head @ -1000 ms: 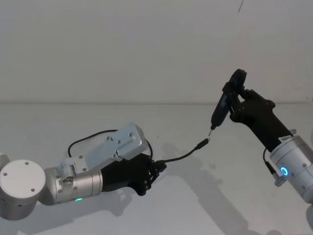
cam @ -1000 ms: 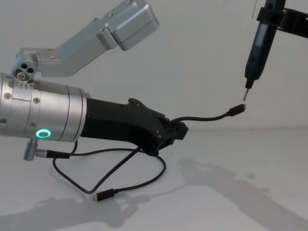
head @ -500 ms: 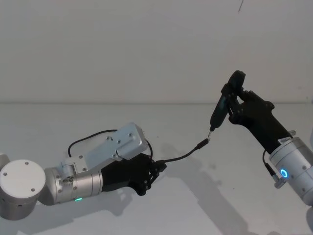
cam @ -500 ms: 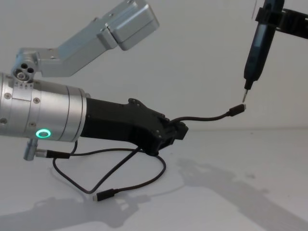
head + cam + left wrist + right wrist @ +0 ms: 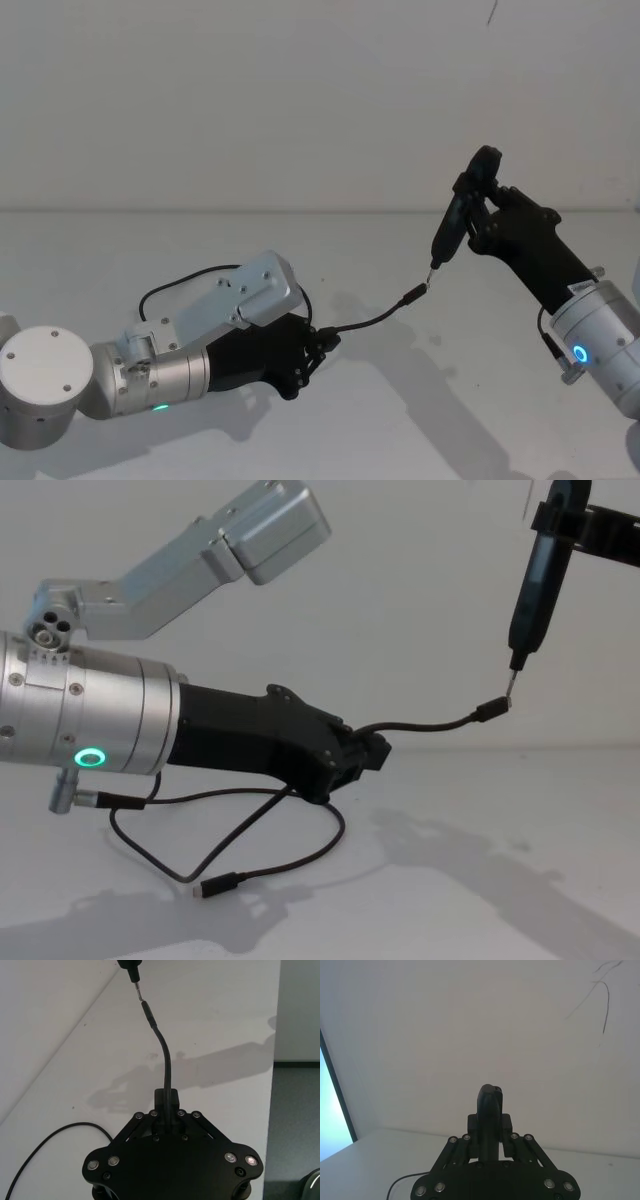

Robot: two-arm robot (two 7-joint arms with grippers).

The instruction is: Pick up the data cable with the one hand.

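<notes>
The data cable (image 5: 372, 319) is a thin black cord. My left gripper (image 5: 322, 342) is shut on it just above the table, and a short stretch curves up to its free plug (image 5: 412, 294). The slack loops on the table behind the left arm, ending in a second plug (image 5: 218, 886). In the left wrist view the cable (image 5: 166, 1062) rises from between the shut jaws. My right gripper (image 5: 482, 214) is raised at the right, shut on a slim black pen-shaped tool (image 5: 452, 225). The tool's metal tip (image 5: 510, 688) sits right at the raised plug (image 5: 492, 709).
The white table (image 5: 420, 420) runs back to a plain white wall. The left arm's silver body (image 5: 90, 720) with its green ring light lies low across the left side. The table's edge and dark floor (image 5: 295, 1125) appear in the left wrist view.
The right gripper has brought the tool's tip slightly down, closing the small gap to the raised plug. The left gripper and the cable have stayed put.
</notes>
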